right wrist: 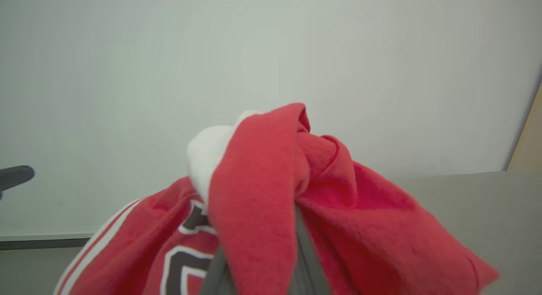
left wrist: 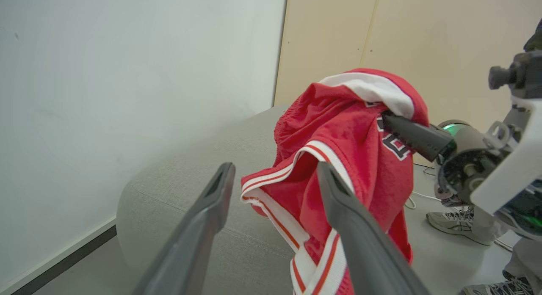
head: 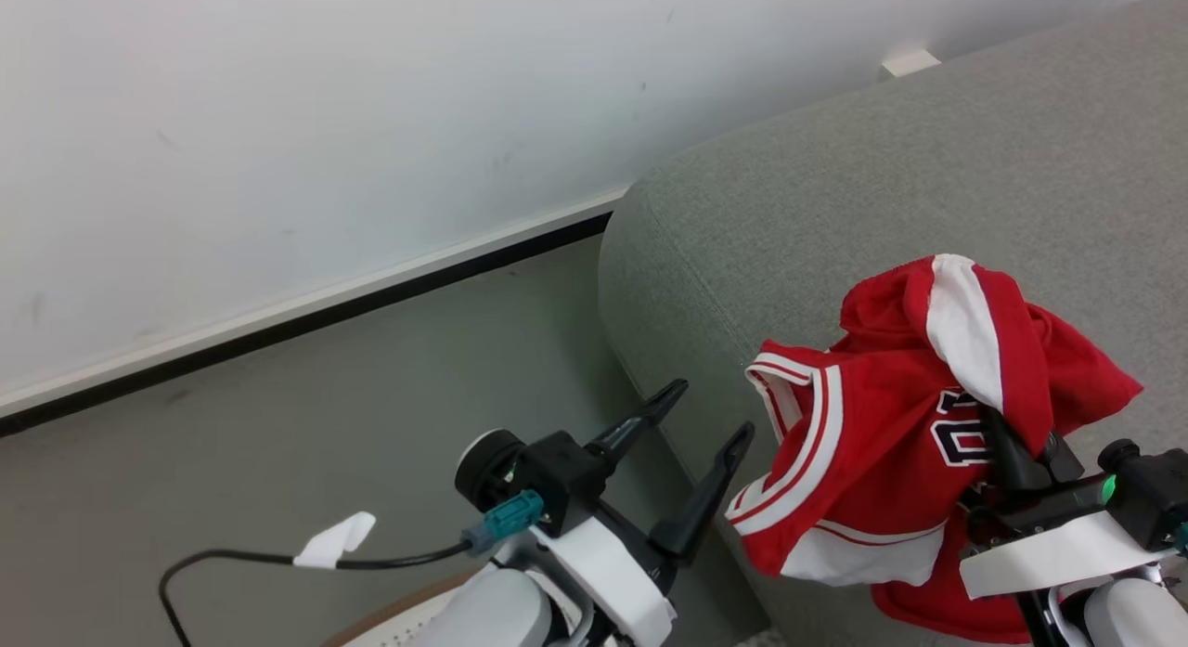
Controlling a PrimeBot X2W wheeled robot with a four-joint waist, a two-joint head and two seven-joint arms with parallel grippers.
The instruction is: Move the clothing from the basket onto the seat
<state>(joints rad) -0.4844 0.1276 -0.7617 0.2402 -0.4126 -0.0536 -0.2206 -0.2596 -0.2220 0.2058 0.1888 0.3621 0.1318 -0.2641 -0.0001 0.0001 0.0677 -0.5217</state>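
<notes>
Pinched the clothing (head: 863, 443) in the right gripper (head: 1016, 447), closed tight on a bunched red-and-white fold, fingertips buried under cloth. Held it raised over the near corner of the seat (head: 928, 183), draped down past the cushion edge. Could not tell whether it touched the upholstery. Turned the black numerals and striped trim toward the left gripper (head: 712, 410). Spread that one wide and empty, just beside the striped trim, above the floor (head: 371, 396) at the seat's rounded end. Could not tell any contact with the hem. Caught a corner of the basket (head: 408, 627) at the bottom edge of the head view, under the left forearm, well apart from the clothing.
</notes>
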